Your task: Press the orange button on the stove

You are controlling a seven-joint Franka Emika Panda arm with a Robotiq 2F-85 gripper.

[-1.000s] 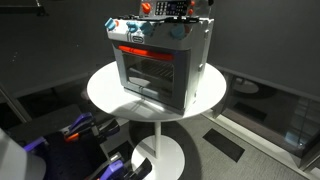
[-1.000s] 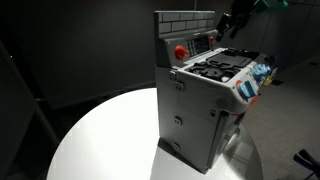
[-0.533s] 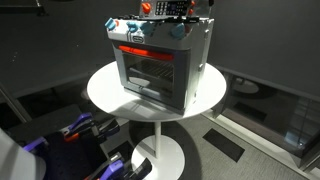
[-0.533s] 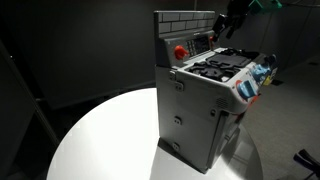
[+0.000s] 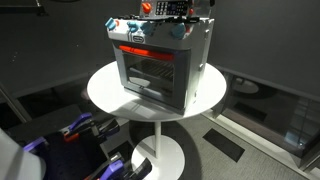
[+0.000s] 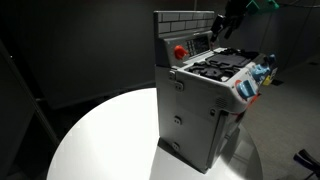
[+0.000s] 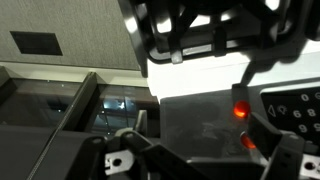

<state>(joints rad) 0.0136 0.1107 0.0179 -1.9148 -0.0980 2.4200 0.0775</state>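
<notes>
The grey toy stove (image 5: 158, 68) stands on a round white table (image 5: 105, 92); it also shows from the side (image 6: 200, 110). Its brick-pattern back panel (image 6: 185, 20) carries a red round button (image 6: 180, 50) and a small control pad (image 6: 198, 43). My gripper (image 6: 224, 22) hovers above the cooktop, close to the panel's far end, and it also shows over the stove top (image 5: 193, 8). In the wrist view two glowing orange buttons (image 7: 240, 112) sit on the grey panel between my spread fingers (image 7: 272, 150), close to the right one. The gripper (image 7: 198, 135) holds nothing.
Black burners (image 6: 220, 68) and blue knobs (image 6: 258, 75) fill the stove top and front. The table stands on a white pedestal (image 5: 160, 150). Dark floor and equipment (image 5: 85, 135) surround it.
The gripper has crept very slightly toward the back panel; nothing else has moved.
</notes>
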